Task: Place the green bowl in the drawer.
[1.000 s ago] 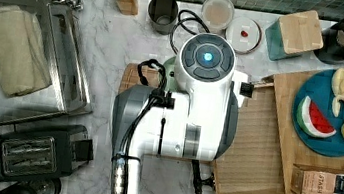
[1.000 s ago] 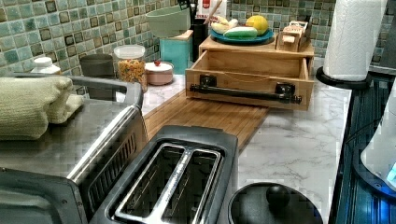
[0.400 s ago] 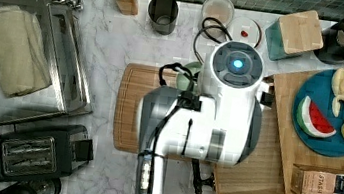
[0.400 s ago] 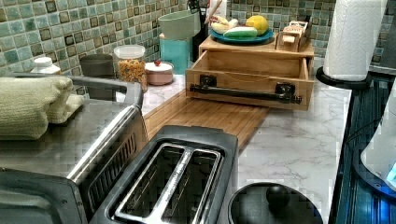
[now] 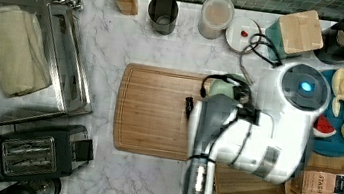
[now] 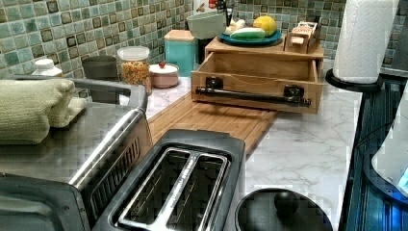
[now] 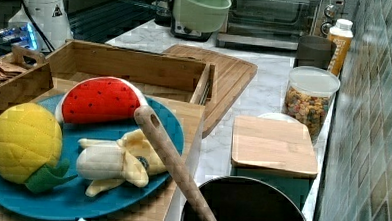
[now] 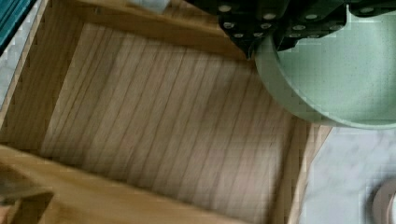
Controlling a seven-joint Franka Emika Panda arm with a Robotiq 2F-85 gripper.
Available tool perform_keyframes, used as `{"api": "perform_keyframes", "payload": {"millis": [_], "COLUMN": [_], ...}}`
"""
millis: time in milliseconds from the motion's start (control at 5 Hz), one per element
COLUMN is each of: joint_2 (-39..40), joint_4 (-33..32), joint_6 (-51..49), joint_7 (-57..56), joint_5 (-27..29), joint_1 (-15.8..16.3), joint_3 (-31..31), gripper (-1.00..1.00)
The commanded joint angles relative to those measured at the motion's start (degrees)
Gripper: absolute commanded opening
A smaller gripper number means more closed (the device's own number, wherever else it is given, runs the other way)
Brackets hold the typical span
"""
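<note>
Clearly the carrying step was in hand: the green bowl (image 7: pixel 202 9) hung in the air, lifted well above the counter, with the gripper (image 8: pixel 266 39) clamped on its rim at the edge nearest the wrist. In the wrist view the dark fingers (image 8: pixel 243 29) pinched that rim, closed on it, while the bowl's smooth inside faced up. The drawer (image 6: pixel 257 79) stood pulled open in the left view, its black bar handle (image 6: pixel 252 95) toward the cutting board (image 6: pixel 211 120), and its wooden floor lay bare. From the wrist view the bowl sat over the drawer's corner and rim, partly above the marble beyond, not yet centred over the floor. In the top view the bowl (image 5: pixel 224 89) peeked out at the arm's far side, near the board's right edge. By my judgement the next move called for shifting the bowl further over the open floor, lowering it until it rested flat, then releasing. The blue plate (image 7: pixel 75 195) of fruit sat on top, just beside.
</note>
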Motion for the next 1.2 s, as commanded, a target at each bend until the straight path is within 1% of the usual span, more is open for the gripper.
{"api": "perform_keyframes", "payload": {"millis": [200,400,600,800,1000,1200], "joint_2": [-7.22,-8.76,-11.03,-10.91,-9.38,-5.26], "joint_4": [-9.08,-13.35,-17.85,-20.04,-22.78,-22.29], "joint_6": [9.67,12.02,13.58,14.84,20.77,22.85], "joint_7": [-2.84,-3.82,-3.93,-3.92,-4.78,-7.23], "joint_5": [1.45,0.53,0.23,-1.46,-3.02,-2.51], "joint_1": [-4.02,-5.06,-5.24,-5.48,-8.25,-6.62], "joint_3": [-2.56,-2.46,-2.98,-3.24,-2.21,-4.97], "gripper": [-1.0,-1.0,-1.0,-1.0,-1.0,-1.0]}}
